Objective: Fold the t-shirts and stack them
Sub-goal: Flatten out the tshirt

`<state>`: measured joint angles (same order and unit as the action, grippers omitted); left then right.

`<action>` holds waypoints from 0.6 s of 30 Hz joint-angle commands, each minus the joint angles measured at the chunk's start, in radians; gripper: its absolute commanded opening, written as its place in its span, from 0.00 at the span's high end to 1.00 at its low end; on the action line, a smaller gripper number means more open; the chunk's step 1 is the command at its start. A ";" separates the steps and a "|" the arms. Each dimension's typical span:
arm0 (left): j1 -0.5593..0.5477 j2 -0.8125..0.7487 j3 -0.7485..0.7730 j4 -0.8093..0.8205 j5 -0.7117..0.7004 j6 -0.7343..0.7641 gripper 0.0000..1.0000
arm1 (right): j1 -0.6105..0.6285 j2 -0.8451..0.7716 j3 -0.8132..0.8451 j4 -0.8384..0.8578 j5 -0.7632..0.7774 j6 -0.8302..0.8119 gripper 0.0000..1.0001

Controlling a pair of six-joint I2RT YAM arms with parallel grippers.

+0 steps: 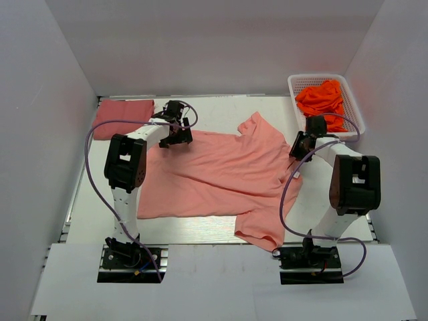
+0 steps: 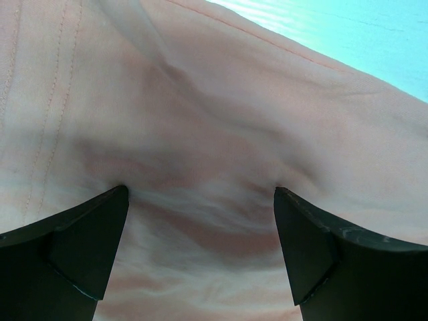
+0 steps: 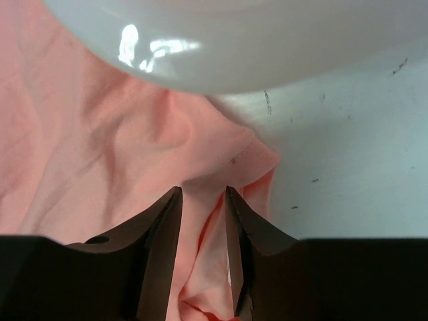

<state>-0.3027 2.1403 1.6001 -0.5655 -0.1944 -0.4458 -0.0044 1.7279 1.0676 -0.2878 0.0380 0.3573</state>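
Centre of worktop: salmon-pink t-shirt, spread open, not yet folded, one sleeve reaching toward the near edge.

Far-left corner: rose-red t-shirt, folded, near the pink one's far-left edge.

Far-right corner: white basket holding orange cloth.

Left gripper: jaws wide, both tips pressed down on the pink cloth at its far-left edge, nothing caught.

Right gripper: jaws narrow, part open over the pink cloth at the shirt's right edge, not yet gripping it.

Step in hand, as you should judge it: securing both ends of the far edge for the first fold. Close both pairs of jaws on the cloth bunched between them before you lift. Raise both ends together, keeping that edge taut.
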 commanded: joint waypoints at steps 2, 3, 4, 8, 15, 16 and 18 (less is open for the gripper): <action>0.008 0.027 0.017 -0.013 -0.017 -0.008 0.00 | 0.003 0.024 0.061 0.007 -0.001 -0.012 0.61; 0.008 0.027 0.017 -0.013 -0.017 -0.008 0.00 | 0.001 0.038 0.075 -0.005 0.002 -0.011 0.61; 0.008 0.027 0.017 -0.013 -0.017 -0.008 0.00 | 0.003 0.042 0.075 -0.013 0.005 -0.006 0.61; 0.008 0.027 0.017 -0.013 -0.026 -0.008 0.00 | 0.001 0.036 0.074 -0.050 0.065 -0.003 0.61; 0.008 0.027 0.008 -0.013 -0.027 -0.008 0.00 | 0.001 -0.005 0.025 -0.047 0.082 -0.026 0.57; 0.008 0.027 0.008 -0.013 -0.027 -0.008 0.00 | 0.003 -0.002 0.022 -0.033 0.080 -0.026 0.57; 0.008 0.027 -0.003 -0.013 -0.027 -0.008 0.00 | 0.003 0.016 0.026 -0.030 0.068 -0.023 0.57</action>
<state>-0.3027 2.1460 1.6054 -0.5667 -0.2073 -0.4454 -0.0044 1.7645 1.0962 -0.3214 0.0994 0.3496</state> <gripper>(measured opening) 0.997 0.431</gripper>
